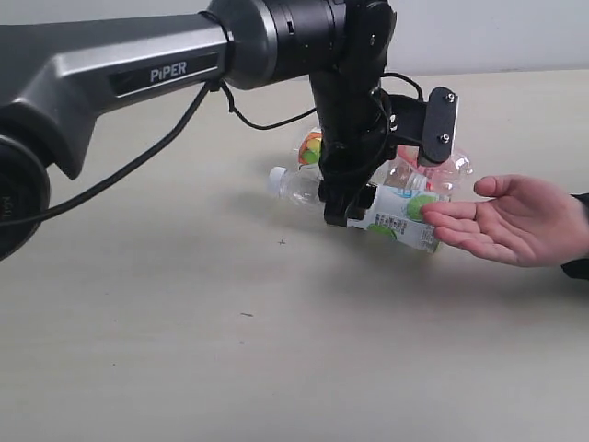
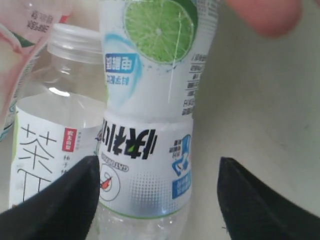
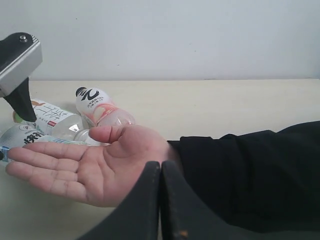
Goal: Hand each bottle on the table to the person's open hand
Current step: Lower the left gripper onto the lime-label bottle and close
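Note:
The lime-slice bottle lies on the table with its white cap pointing left. My left gripper is open and is over it at the label's cap end. One finger is close to the bottle and the other finger stands apart. The person's open hand waits palm up just right of the bottle. A tea bottle and a peach bottle lie behind. My right gripper is shut and empty, near the wrist.
A fruit-label bottle shows behind the left arm. The person's black sleeve fills the right side. A black cable hangs under the left arm. Bare tabletop stretches across the front and left.

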`<state>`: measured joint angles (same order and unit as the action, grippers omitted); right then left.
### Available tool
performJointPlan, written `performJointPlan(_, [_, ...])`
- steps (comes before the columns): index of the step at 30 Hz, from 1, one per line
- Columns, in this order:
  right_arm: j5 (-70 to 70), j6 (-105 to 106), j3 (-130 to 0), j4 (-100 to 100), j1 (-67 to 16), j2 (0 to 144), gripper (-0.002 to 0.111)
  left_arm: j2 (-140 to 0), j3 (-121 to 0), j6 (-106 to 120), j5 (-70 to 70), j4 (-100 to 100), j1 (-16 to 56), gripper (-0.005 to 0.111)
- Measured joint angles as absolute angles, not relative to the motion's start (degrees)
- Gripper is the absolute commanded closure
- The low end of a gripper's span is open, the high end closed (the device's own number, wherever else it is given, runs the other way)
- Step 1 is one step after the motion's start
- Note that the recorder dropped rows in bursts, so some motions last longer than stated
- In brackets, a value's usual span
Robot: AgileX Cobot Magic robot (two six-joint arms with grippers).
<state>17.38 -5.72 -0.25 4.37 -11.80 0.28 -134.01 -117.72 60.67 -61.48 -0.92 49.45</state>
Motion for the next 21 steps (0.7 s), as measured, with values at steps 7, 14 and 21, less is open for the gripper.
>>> performJointPlan(7, [17.38, -5.72, -0.25, 4.37, -11.80, 0.28, 0.108, -135.66, -117.88, 60.67, -58.76, -0.92, 49.45, 0.041])
performJointPlan(14, [17.38, -5.72, -0.25, 4.37, -11.80, 0.28, 0.108, -138.65, -118.10, 60.79, -54.85, -1.13, 49.45, 0.041])
performJointPlan(21, [17.38, -5.72, -0.25, 4.37, -11.80, 0.28, 0.108, -138.99, -118.10, 59.77, -55.45, -1.13, 49.45, 0.029])
